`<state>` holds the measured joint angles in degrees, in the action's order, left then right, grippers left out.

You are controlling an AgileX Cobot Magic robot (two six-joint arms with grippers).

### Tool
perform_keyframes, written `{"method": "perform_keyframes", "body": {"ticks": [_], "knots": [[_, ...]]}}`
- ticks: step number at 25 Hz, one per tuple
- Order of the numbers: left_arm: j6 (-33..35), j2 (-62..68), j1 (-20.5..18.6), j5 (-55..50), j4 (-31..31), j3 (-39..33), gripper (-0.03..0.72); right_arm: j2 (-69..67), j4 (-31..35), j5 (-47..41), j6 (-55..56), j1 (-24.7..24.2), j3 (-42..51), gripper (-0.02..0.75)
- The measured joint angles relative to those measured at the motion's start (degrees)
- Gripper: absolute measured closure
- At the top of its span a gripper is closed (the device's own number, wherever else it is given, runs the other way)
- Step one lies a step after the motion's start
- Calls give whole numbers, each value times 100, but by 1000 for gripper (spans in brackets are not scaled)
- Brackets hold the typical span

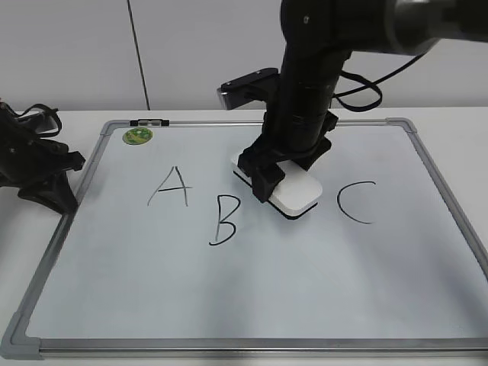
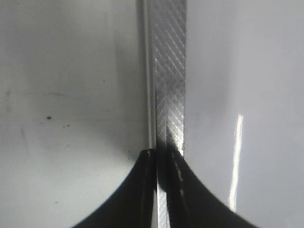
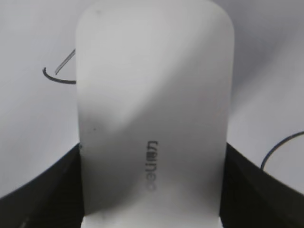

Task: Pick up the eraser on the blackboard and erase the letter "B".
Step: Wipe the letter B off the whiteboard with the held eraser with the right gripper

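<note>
The white eraser (image 1: 299, 195) lies on the blackboard (image 1: 267, 290) between the black letter "B" (image 1: 223, 221) and the "C" (image 1: 357, 202). My right gripper (image 1: 284, 172) comes down from above, and its black fingers press both long sides of the eraser. In the right wrist view the eraser (image 3: 152, 95) fills the gap between the fingers of the right gripper (image 3: 152, 190), grey lettering up. My left gripper (image 1: 47, 183) rests at the board's left edge. In the left wrist view the left gripper (image 2: 164, 159) is shut over the silver frame (image 2: 168, 71).
A black "A" (image 1: 171, 187) stands left of the "B". A green round magnet (image 1: 138, 136) sits at the board's far left corner. Black stroke ends (image 3: 57, 78) show beside the eraser. The board lies on a white table (image 1: 457, 122).
</note>
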<state>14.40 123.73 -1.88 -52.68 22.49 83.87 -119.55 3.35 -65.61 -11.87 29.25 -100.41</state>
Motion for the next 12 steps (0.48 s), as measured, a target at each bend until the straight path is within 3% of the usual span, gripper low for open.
{"method": "perform_keyframes", "body": {"ticks": [12], "knots": [[0, 0, 0, -26, 9, 9, 659, -1070, -158, -133, -323, 24, -986, 202]]}}
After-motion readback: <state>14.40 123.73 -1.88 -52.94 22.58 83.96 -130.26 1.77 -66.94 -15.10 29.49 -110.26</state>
